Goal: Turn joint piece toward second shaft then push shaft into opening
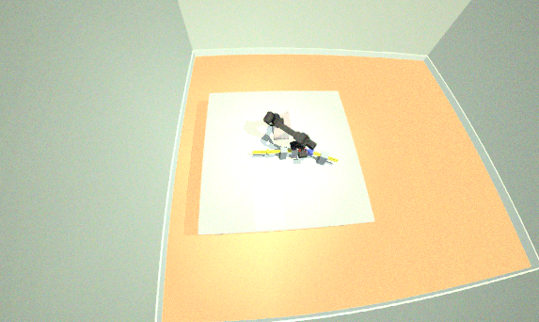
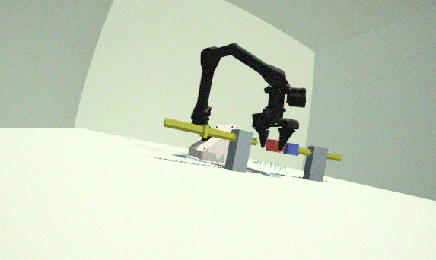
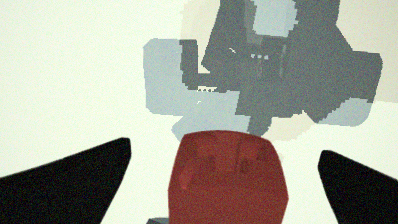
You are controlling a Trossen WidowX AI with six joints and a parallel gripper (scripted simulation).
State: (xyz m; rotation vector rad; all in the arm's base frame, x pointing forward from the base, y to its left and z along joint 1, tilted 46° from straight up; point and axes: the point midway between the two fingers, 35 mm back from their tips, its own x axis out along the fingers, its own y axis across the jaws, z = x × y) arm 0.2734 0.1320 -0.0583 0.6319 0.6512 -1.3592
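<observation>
Step in hand: by appearance, release of the joint piece after turning. Next move: lift the fingers (image 2: 273,146) clear of it, then travel to the long yellow shaft (image 2: 180,125) (image 1: 261,152) and push that along its block toward the opening; whether the turn is true should be judged first, as a skewed opening would stop the shaft's tip. Joint piece, red (image 2: 273,145) (image 3: 227,180): between the two blocks, beside a blue piece (image 2: 291,149) (image 1: 310,152) on the shorter yellow shaft (image 2: 334,156); in the wrist view it lies between the spread fingers, a gap showing at either side. Fingers: wide open, gripping nothing. Sliding shaft: through the nearer grey block (image 2: 240,150), its tip just short of the red piece. Counter (image 1: 265,202) (image 2: 138,205): white, bearing both blocks.
</observation>
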